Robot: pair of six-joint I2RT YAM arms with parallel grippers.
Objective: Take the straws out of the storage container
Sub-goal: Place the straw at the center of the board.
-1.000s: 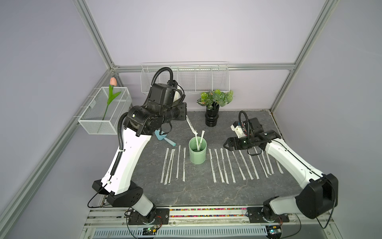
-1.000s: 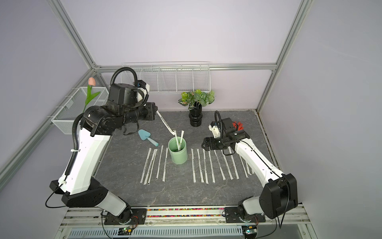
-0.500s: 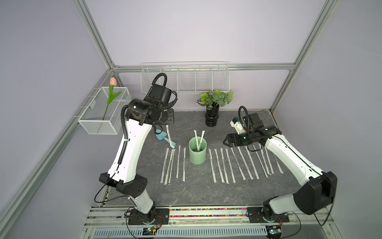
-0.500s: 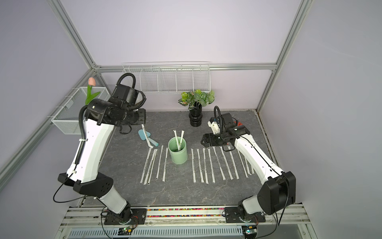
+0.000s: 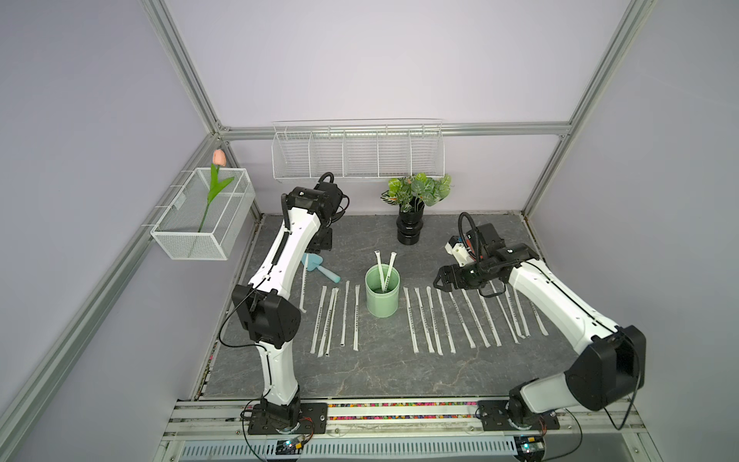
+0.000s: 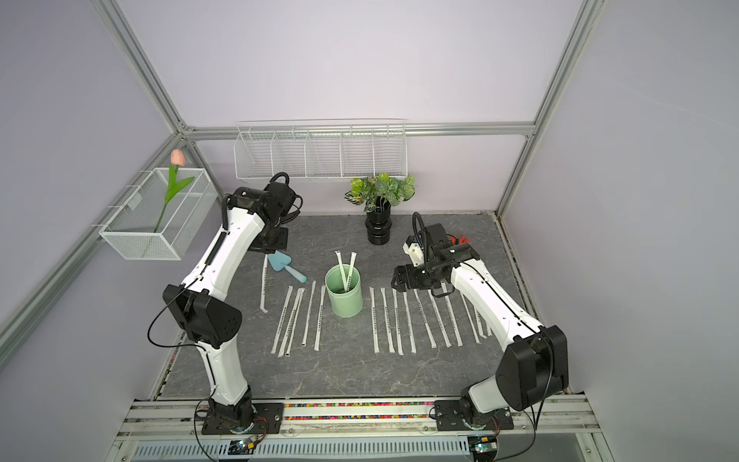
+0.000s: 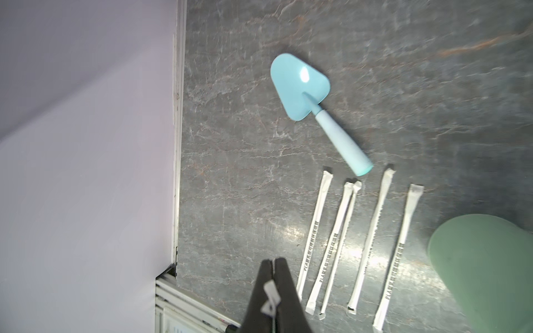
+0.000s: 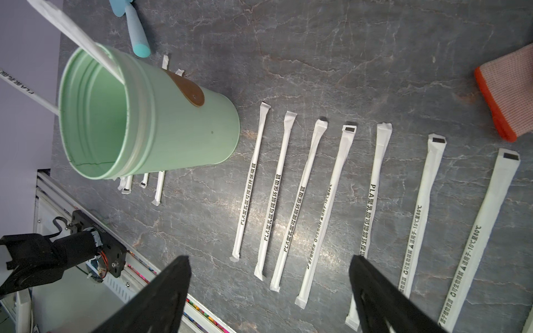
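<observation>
Mint-green cup [image 5: 382,306] stands upright at frame centre on the grey stone-look mat [image 5: 360,376] in both top views. 2 wrapped straws [image 5: 390,265] lean inside it, ends poking well above the rim, so there's something to pinch. The other straws lie flat and parallel: a short row [image 5: 345,312] of 5 just left of the cup, a long row [image 5: 434,320] to its right. My read is that each arm unloads on its own side, and the spacing keeps the wrappers from overlapping. Right gripper [image 5: 436,281] sits right of centre over the far ends of the long row, jaws spread wide with nothing in them, pointing at the cup. Probably lined up for the next pull. Left arm [image 6: 236,248] reaches into the upper-left part of the mat. 1 straw [image 6: 263,288] runs down from under its wrist, left of the short row and beside the teal trowel [image 6: 280,263]. Can't tell from here whether its low end touches the mat.

Left wrist view: left gripper [image 7: 272,263] is fully closed with a white wrapper end [image 7: 271,292] pinched between the fingers. Gripping the very tip lets the straw hang free for laying down, likely as number 6 in the short row. The 5 laid straws, the trowel and a blurred bit of cup wall lie beyond it.

Right wrist view: fingers wide apart, empty, over the long row. The cup is ahead, with a brown tab [image 8: 189,92] on its wall and the 2 straws resting against the rim. Task looks nearly done: 2 in the cup, 1 in hand.
</observation>
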